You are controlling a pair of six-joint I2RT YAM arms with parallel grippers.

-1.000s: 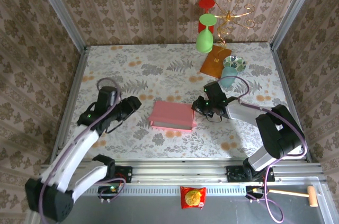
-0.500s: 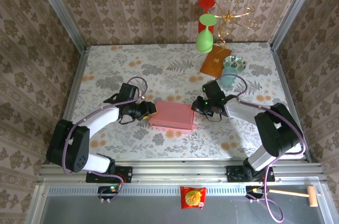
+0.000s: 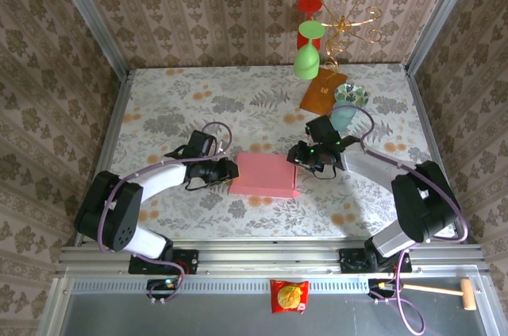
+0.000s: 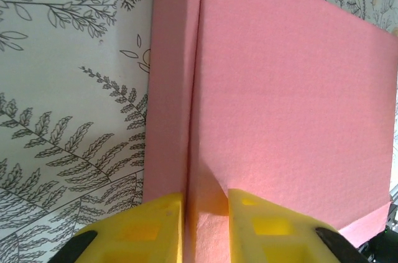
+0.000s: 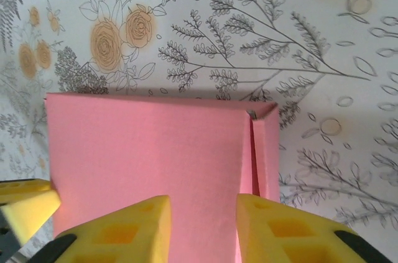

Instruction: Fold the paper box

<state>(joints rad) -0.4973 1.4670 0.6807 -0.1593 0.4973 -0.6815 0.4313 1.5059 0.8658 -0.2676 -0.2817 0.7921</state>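
The left tool (image 4: 206, 198) has its yellow jaws drawn close, with a narrow gap left, at the left edge of the flat, pink thin-cardboard paper box (image 3: 266, 175) — whether they pinch it I cannot tell. The right tool (image 5: 204, 204) stands partly open over the box's right end, clamping nothing. The box lies flat on the grey floral desk (image 3: 238, 106) — midway between the two arms.

My left gripper (image 4: 206, 204) straddles the paper box (image 4: 292, 101) beside its crease. Fern-printed tablecloth (image 4: 68, 89) lies left of the box
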